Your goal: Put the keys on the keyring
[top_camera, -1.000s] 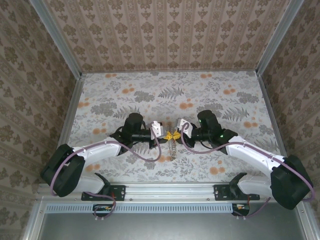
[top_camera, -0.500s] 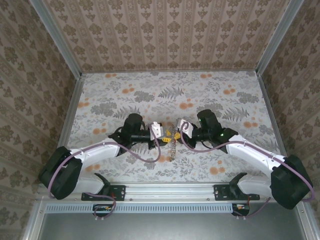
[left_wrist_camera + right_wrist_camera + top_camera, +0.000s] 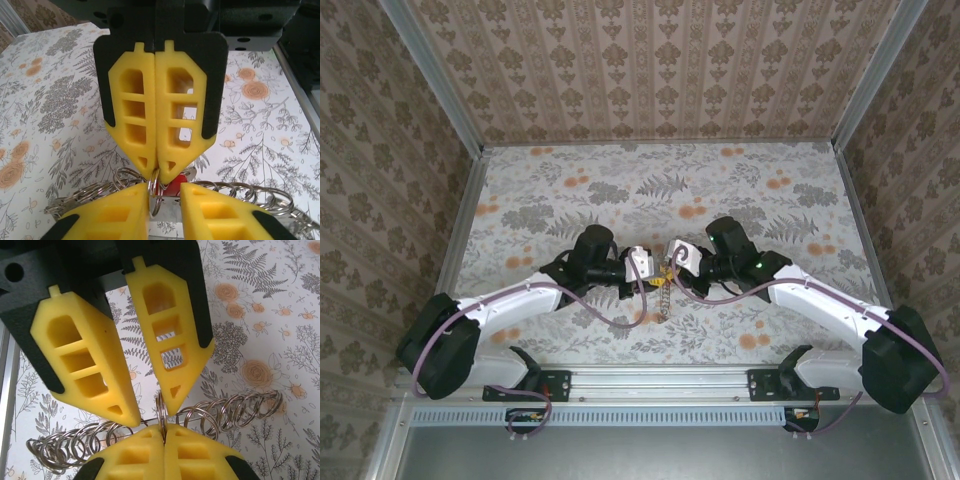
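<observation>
1. Floral-print tabletop [image 3: 740, 200] boxed in by patterned walls [image 3: 650, 70]; the two arms meet tip to tip well above it, near the middle
2. The right gripper [image 3: 157, 172] has its jaws pressed together, pinching one loop of the keyring [image 3: 235, 407], which looks like a string of linked silvery wire rings. From above, the rest of the string dangles below the grippers; the wrist views show it trailing off to both sides
3. The left gripper [image 3: 148, 412] has its jaws apart, one on each side of the pinched loop, and I see no contact with it
4. The red key [image 3: 176, 181] sits just behind that loop, under the right gripper's tips; I cannot tell whether it is threaded on or only lying against the rings
5. Risk: the hold is on thin wire at the very tips of soft pads, so a sideways tug could roll the loop out and drop the whole string onto the table
6. Risk: if the left jaws close off-centre they may catch a neighbouring ring or the key head, twisting the string instead of parting the loop
7. Risk: the grippers are almost touching, so a small aiming error could knock the jaws together and shake the grip loose
8. Containers: the only thing acting as a holder is the keyring itself, and the red key is the only item seen at it
</observation>
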Controlling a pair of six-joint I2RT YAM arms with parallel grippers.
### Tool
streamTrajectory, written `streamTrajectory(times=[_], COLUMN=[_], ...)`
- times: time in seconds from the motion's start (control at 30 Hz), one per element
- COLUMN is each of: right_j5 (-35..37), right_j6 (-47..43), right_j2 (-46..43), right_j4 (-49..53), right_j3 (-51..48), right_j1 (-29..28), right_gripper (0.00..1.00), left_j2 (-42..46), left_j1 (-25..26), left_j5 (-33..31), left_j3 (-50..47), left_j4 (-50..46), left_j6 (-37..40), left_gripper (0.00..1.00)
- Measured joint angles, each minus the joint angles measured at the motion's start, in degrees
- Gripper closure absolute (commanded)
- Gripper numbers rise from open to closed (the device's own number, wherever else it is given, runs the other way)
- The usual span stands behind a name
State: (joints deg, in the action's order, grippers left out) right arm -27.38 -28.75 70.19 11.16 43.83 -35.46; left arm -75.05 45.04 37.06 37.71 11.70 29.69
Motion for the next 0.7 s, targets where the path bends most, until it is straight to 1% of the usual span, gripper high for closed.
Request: streamTrajectory(times=[0.1,0.23,0.33,0.4,0.43,0.5,0.6,0.7], right_j5=[0.13,0.66,0.87,1.18,1.29,1.40,1.57,1.64], right_j6=[0.00,0.00,0.02,0.09,0.22,0.39,0.48,1.07], right_j2=[0.00,0.02,0.02,-0.04,-0.04,-0.20,-1.29,-2.56], right_j4=[0.07,0.74,0.96,0.87,0.90,0.72,-0.76,-3.61], right_j3=[0.15,0.28,0.28,0.28,0.26,0.07,-1.38,-3.56], right_j1=[-0.28,-0.52,-0.74,-0.79,-0.79,-0.79,-0.81,-0.63], right_gripper=[0.99,0.99,0.98,0.98,0.97,0.95,0.88,0.84], left_j2=[0.00,-0.22,-0.48,-0.66,-0.74,-0.92,-1.03,-1.03], left_j1=[0.13,0.37,0.52,0.61,0.63,0.63,0.70,0.59], left_j5=[-0.04,-0.26,-1.16,-1.53,-1.62,-1.62,-1.42,-0.66], left_j3=[0.87,1.46,1.99,2.27,2.45,2.80,2.95,2.27], left_j4=[-1.27,-2.67,-3.19,-3.54,-3.80,-4.24,-4.44,-2.64], left_j6=[0.59,1.07,1.53,1.70,1.95,1.90,1.88,1.07], left_gripper=[0.81,0.87,0.93,0.99,1.00,1.00,1.00,1.00])
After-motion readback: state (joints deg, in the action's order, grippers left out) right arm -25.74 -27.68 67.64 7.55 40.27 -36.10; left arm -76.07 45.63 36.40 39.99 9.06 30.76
